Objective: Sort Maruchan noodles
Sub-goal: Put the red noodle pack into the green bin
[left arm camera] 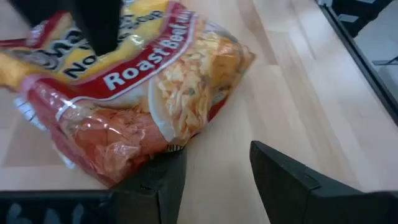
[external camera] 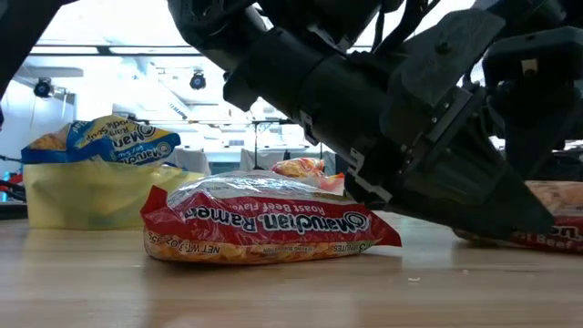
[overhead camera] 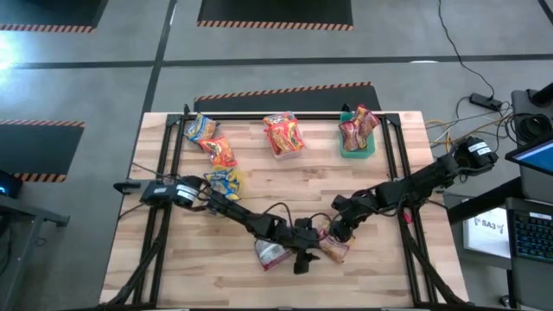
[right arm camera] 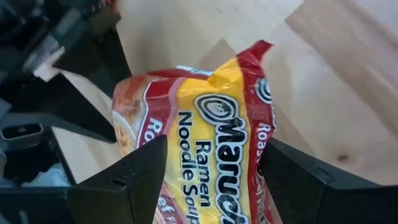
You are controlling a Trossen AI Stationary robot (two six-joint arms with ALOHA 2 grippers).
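Nearest the table's front edge, two dark-red roast beef packets lie side by side. The right gripper (right arm camera: 208,180) stands partly open astride the roast beef packet (right arm camera: 211,143), fingers flanking its sides without pinching yet. Just beside that packet, the left gripper (left arm camera: 214,180) is half open with nothing between its fingers; one tip touches the packet's edge. On the far side of that gripper lies the second red packet (external camera: 264,219). These are probably light, crinkly and slippery, with brittle noodles inside, so a grip across the firm block suits best. Farther back sit the yellow tub (overhead camera: 226,181), clear tub (overhead camera: 285,149) and green tub (overhead camera: 359,147), holding sorted packets.
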